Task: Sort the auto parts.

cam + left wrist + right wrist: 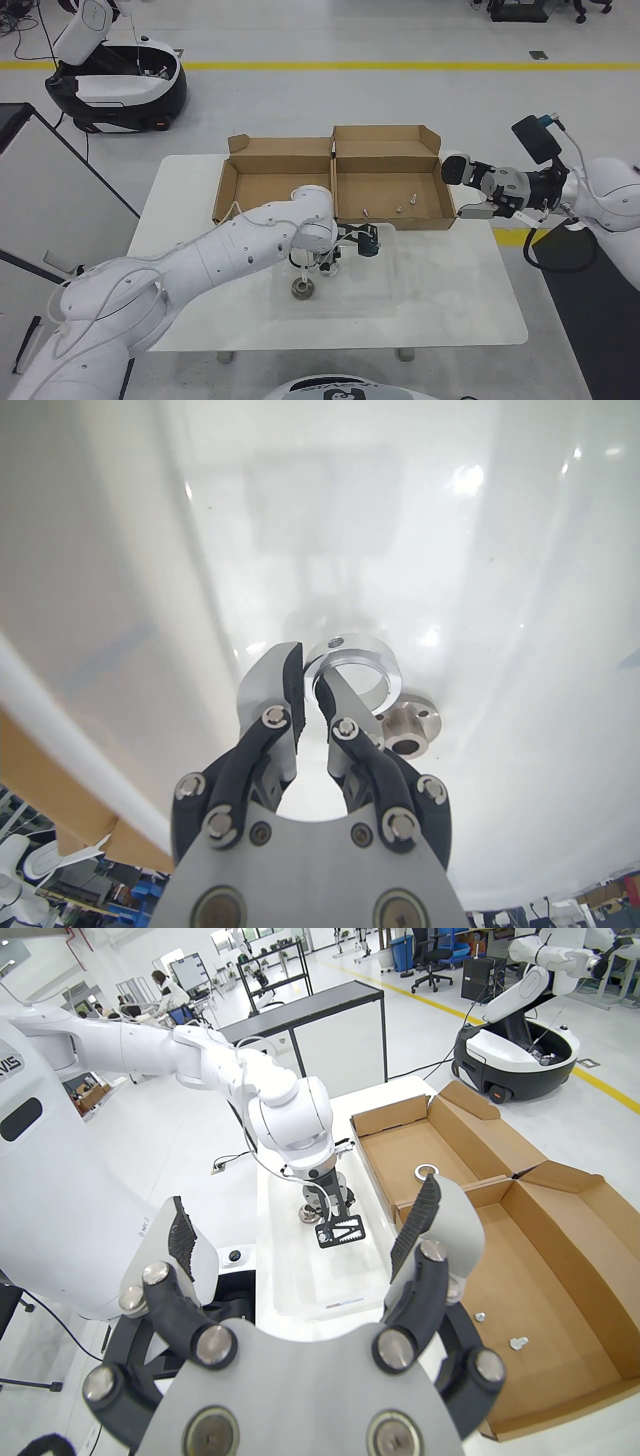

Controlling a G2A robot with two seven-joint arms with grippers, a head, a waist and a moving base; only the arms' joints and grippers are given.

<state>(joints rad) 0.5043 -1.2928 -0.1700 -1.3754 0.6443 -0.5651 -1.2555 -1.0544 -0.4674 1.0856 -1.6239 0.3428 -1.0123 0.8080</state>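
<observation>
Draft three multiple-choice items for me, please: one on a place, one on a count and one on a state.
1. Where does the flanged hub lie?
A. In a cardboard box
B. In the clear tray, beside the silver ring
C. On the floor

2. How many cardboard boxes stand on the table?
A. One
B. Four
C. Two

3. The right end effector is:
A. open and empty
B. shut on a bolt
C. shut on a ring

Answers: 1 B, the left wrist view shows hub and ring side by side. 2 C, the top view shows two adjoining. 3 A, its fingers stand wide apart.
</observation>
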